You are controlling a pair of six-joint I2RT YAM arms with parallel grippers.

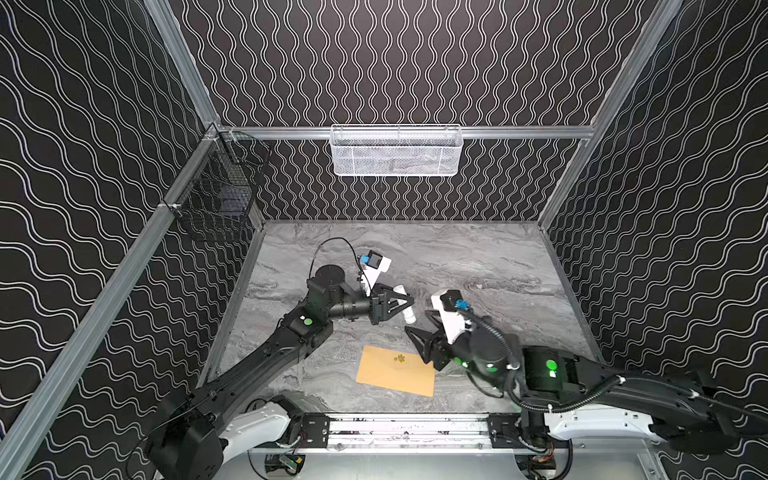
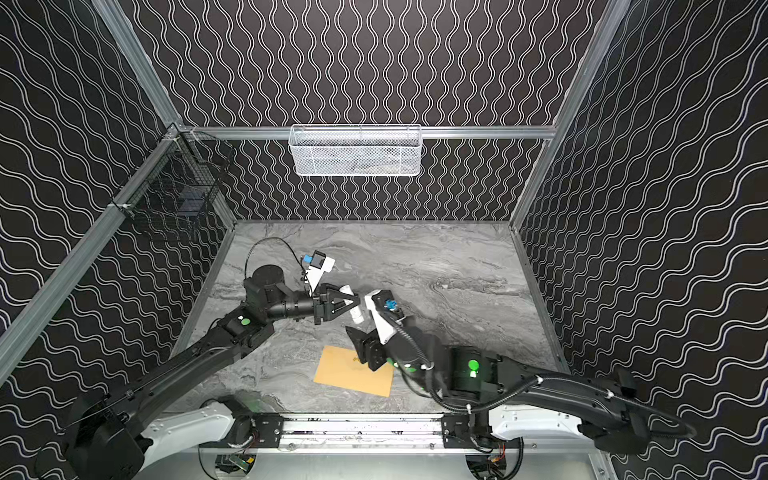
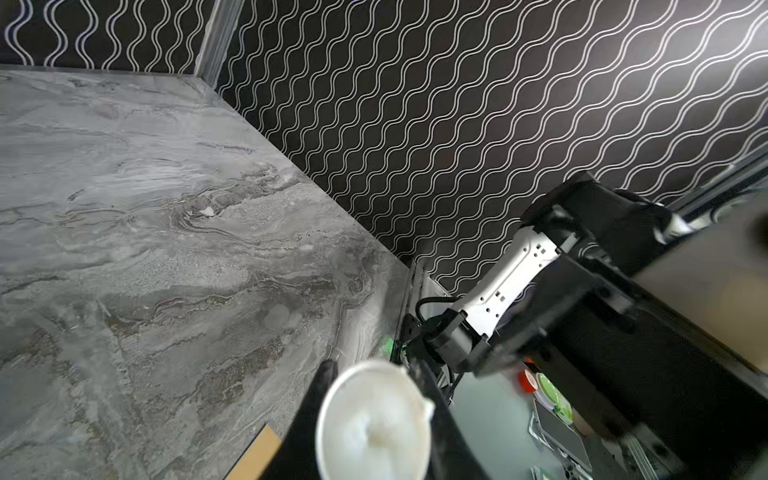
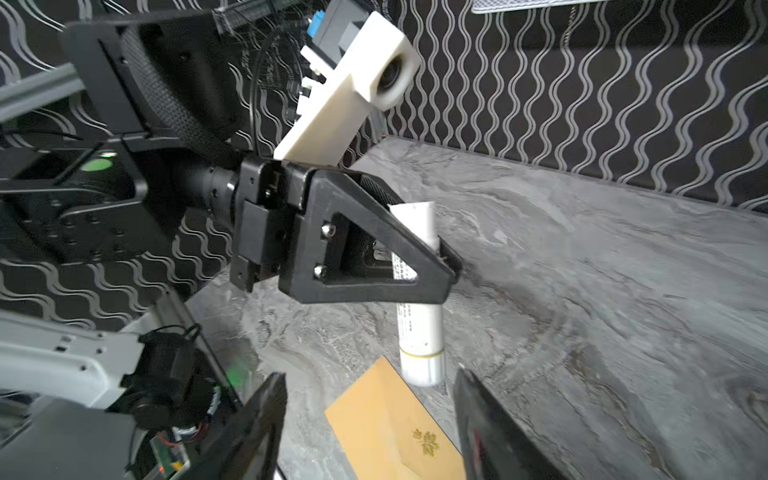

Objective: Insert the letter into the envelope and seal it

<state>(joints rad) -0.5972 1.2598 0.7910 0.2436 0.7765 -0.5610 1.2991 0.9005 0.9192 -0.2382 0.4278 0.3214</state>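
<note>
The tan envelope [image 1: 397, 370] [image 2: 355, 371] lies flat near the table's front edge. Its flap is folded down, and the gold flower mark [image 4: 428, 442] faces up. The letter is out of view. My left gripper [image 1: 405, 302] [image 2: 355, 300] [image 3: 372, 374] is shut on a white cylinder [image 1: 406, 305] [image 4: 419, 332], holding it upright. The cylinder's lower end hangs just beyond the envelope's far corner. My right gripper [image 1: 419, 326] [image 4: 370, 376] is open with nothing between its fingers. It hovers over the envelope's right end, close to the cylinder. A corner of the envelope [image 3: 257, 457] shows in the left wrist view.
A white mesh basket [image 1: 397, 151] hangs on the back wall. A black wire basket [image 1: 220, 195] hangs on the left wall. A metal rail [image 1: 407, 430] runs along the table's front edge between the two arm bases. Patterned walls close the table in on three sides.
</note>
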